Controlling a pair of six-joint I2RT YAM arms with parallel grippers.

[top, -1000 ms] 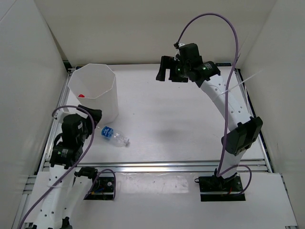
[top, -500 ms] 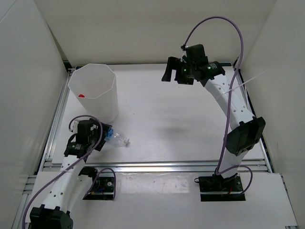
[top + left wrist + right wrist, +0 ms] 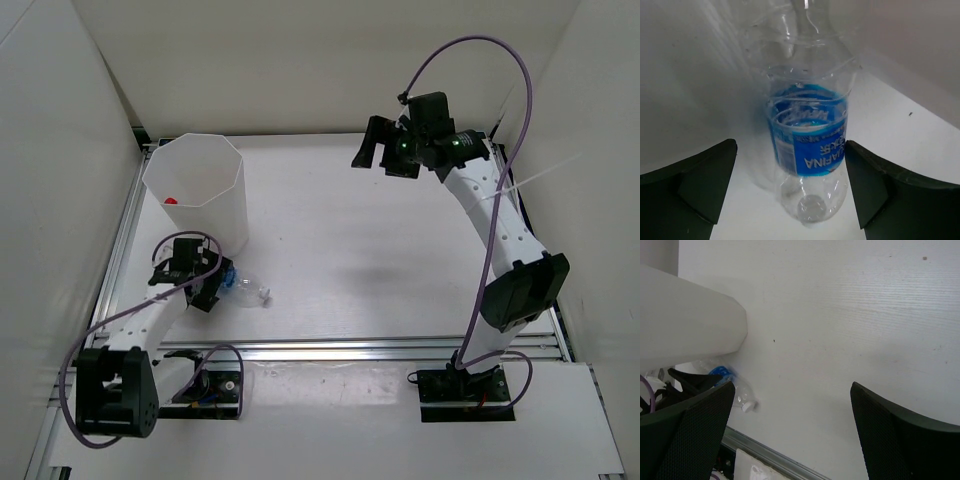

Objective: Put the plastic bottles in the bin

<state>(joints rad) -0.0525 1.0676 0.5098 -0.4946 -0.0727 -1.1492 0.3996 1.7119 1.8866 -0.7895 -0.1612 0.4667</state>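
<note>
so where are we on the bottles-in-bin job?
Done: something red lies inside the bin, likely one bottle; the rest is hidden. In hand: the open left hand straddles the blue-label bottle lying on the table, not yet gripped. Left: grip, lift, drop it in. The right hand is open and empty.

The bottle at seven o'clock on my table is thin clear plastic, glossy and crinkled, with a shiny blue label. The bin at ten o'clock is smooth, milky translucent plastic. The table is matt white, faintly grained. My left tool is matt black plastic; my right tool shows a fine mesh texture. The six o'clock rail is brushed metal.
</note>
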